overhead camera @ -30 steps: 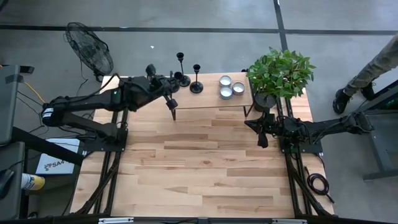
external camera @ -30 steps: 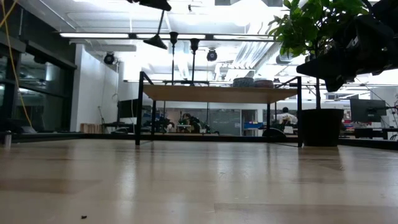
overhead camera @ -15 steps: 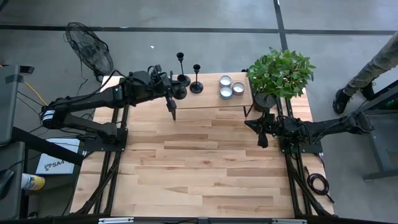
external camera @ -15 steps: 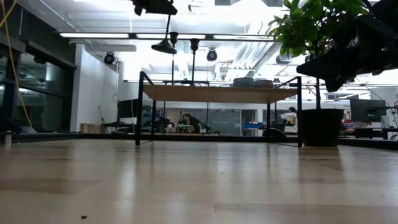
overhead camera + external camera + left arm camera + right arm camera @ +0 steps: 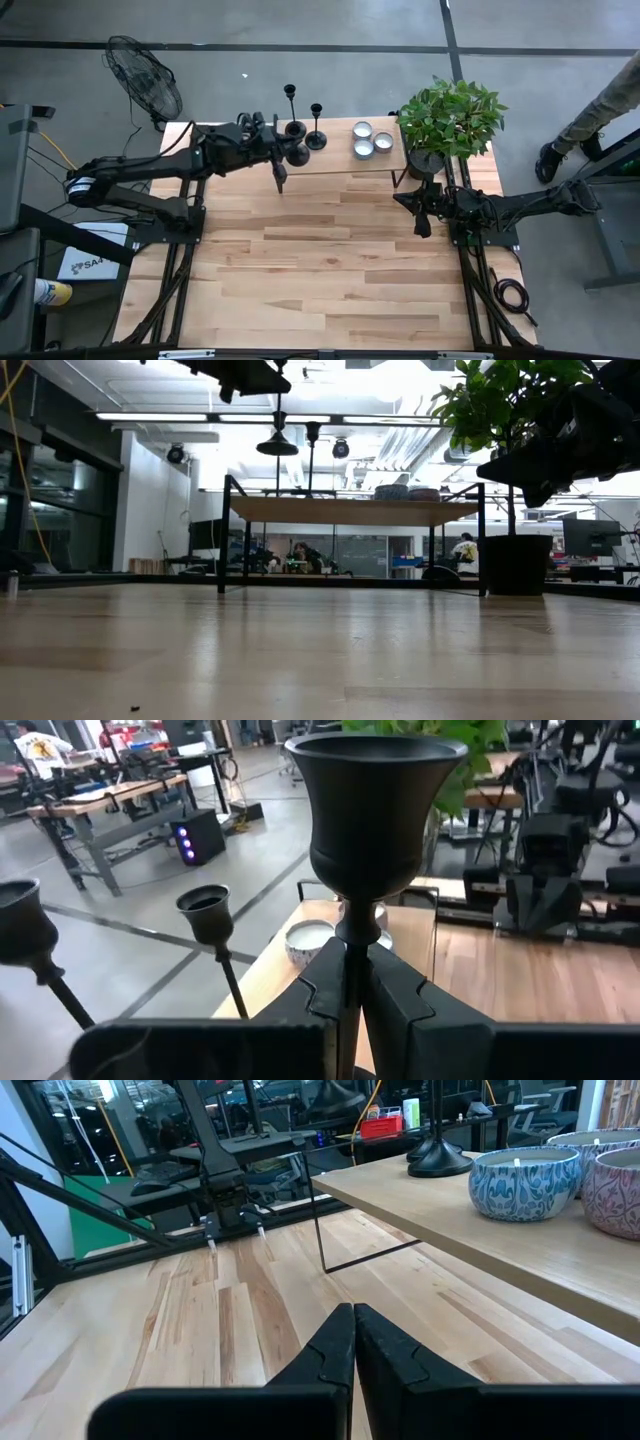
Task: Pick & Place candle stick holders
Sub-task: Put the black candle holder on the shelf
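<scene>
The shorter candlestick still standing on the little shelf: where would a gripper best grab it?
Probably by the thin stem of the shorter candlestick, coming in level from the table side. The stem is narrow enough for two fingers, while cup and domed base are wider. The left gripper holds its own candlestick that way.

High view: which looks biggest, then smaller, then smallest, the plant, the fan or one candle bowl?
1. Plant, the widest spread of leaves.
2. Fan, a bit smaller, though it stands on the floor farther from the camera, so that is not sure.
3. Candle bowl, clearly the smallest.
</scene>
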Robot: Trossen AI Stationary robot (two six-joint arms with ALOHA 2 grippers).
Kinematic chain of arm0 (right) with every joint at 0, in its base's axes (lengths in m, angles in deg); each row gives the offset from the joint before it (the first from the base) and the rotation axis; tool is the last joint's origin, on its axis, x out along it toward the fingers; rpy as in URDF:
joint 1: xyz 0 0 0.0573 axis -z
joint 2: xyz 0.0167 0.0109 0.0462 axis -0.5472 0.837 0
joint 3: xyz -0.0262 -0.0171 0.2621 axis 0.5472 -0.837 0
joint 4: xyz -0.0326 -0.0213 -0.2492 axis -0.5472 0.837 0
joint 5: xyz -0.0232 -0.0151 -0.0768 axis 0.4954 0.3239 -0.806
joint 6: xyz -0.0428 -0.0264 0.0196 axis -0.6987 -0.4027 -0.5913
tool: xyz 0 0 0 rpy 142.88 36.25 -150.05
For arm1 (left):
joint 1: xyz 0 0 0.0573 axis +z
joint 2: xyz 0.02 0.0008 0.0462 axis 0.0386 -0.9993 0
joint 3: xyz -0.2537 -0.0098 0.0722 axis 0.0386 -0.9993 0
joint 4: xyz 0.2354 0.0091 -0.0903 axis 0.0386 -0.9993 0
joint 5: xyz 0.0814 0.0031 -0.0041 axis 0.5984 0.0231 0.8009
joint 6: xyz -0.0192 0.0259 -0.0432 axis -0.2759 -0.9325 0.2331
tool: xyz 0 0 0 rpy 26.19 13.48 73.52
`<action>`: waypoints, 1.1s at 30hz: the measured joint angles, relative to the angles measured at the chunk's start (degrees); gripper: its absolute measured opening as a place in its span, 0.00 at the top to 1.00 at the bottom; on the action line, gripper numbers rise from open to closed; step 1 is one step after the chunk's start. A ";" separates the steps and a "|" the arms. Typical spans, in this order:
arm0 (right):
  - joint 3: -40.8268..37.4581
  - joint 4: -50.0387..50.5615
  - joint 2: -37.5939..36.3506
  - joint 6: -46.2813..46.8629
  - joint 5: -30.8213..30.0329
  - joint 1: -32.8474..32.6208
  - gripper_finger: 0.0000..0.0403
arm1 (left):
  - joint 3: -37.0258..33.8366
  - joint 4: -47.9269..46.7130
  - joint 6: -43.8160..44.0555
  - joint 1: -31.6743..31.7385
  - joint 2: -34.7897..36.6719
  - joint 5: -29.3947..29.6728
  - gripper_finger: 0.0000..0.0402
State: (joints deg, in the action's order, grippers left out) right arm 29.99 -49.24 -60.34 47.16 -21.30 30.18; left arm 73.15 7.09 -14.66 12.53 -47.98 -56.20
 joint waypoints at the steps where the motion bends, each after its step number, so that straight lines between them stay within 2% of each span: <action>1: 0.00 -0.02 0.00 -0.02 0.02 0.00 0.99 | -0.50 0.88 0.58 0.00 0.01 0.39 0.96; 15: 0.01 -0.01 0.00 -0.01 0.00 0.00 0.99 | -10.23 14.89 8.11 0.00 -0.04 11.69 0.96; 19: -0.01 0.01 0.00 -0.01 0.00 0.02 0.99 | -11.34 16.16 8.15 0.38 -0.07 14.46 0.96; 33: 0.00 0.00 0.00 -0.01 0.02 0.01 0.99 | -11.25 18.50 11.47 6.89 -5.52 9.83 0.96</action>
State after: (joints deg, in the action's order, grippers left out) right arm 29.98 -49.24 -60.34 47.15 -21.28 30.19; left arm 61.90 25.59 -3.18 19.42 -53.51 -46.37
